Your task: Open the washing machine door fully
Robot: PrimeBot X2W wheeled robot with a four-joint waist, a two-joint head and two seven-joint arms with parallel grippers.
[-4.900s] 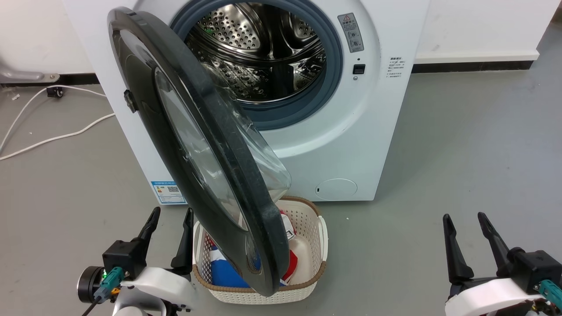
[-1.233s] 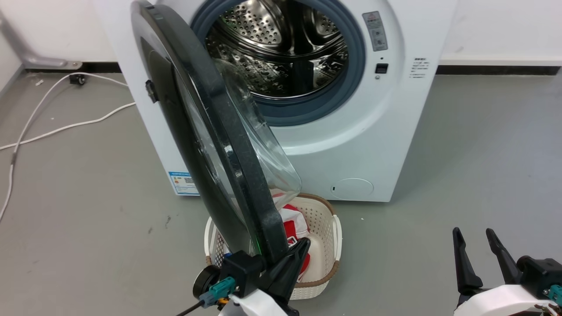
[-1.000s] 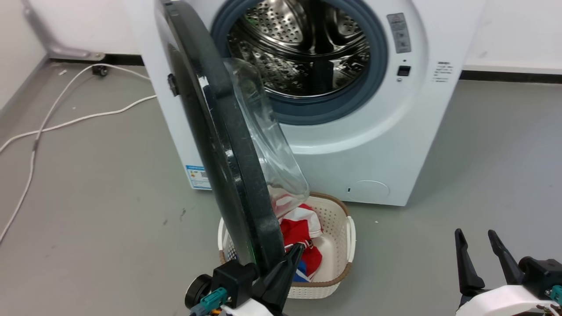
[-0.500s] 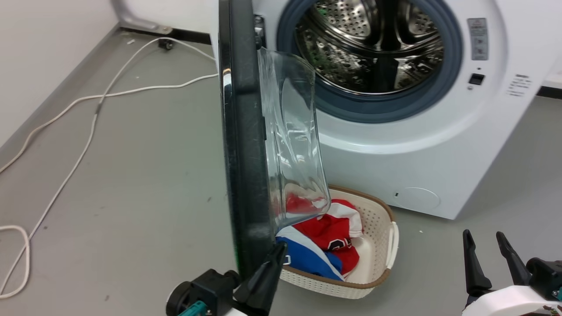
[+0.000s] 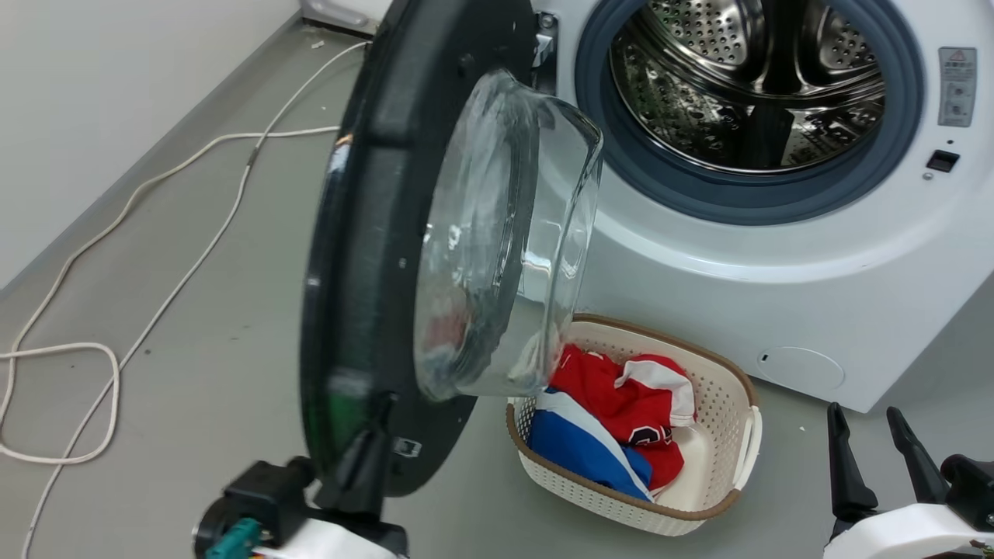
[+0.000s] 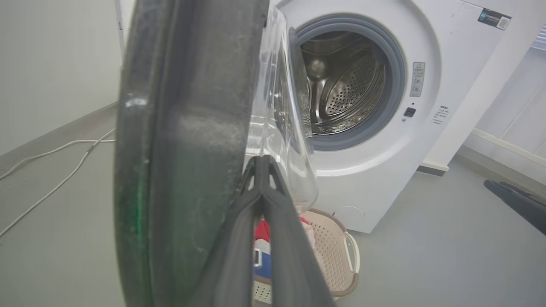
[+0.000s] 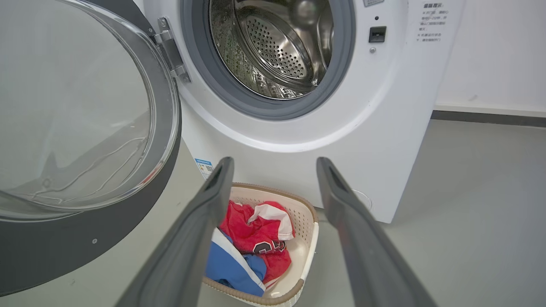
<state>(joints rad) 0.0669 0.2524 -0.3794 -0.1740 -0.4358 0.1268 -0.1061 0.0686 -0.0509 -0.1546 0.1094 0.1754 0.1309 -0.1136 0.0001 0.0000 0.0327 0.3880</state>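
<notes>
One white cable (image 5: 116,233) is trailing over the floor at far left, well apart from the work, so I am ignoring it. Next comes my left gripper (image 6: 261,161), fingers pinched together with nothing between them, lying against the inner face of the washing machine door (image 5: 365,233) near its lower rim. That door is hanging on its hinge (image 5: 543,46) at the left of the opening, swung well out from the white front. Its glass bowl (image 5: 505,248) is bulging toward the basket (image 5: 722,508) of red and blue clothes below. I am judging it open past square yet not fully back. For this push I am wanting the fingers flat on the black rim, not on the glass, and tracing the door's arc round the hinge so they are not sliding off the edge, easing up as the hinge nears its stop. Further right the drum (image 5: 745,85) is gaping open, and my right gripper (image 5: 863,411) is waiting with fingers spread wide, holding nothing.
</notes>
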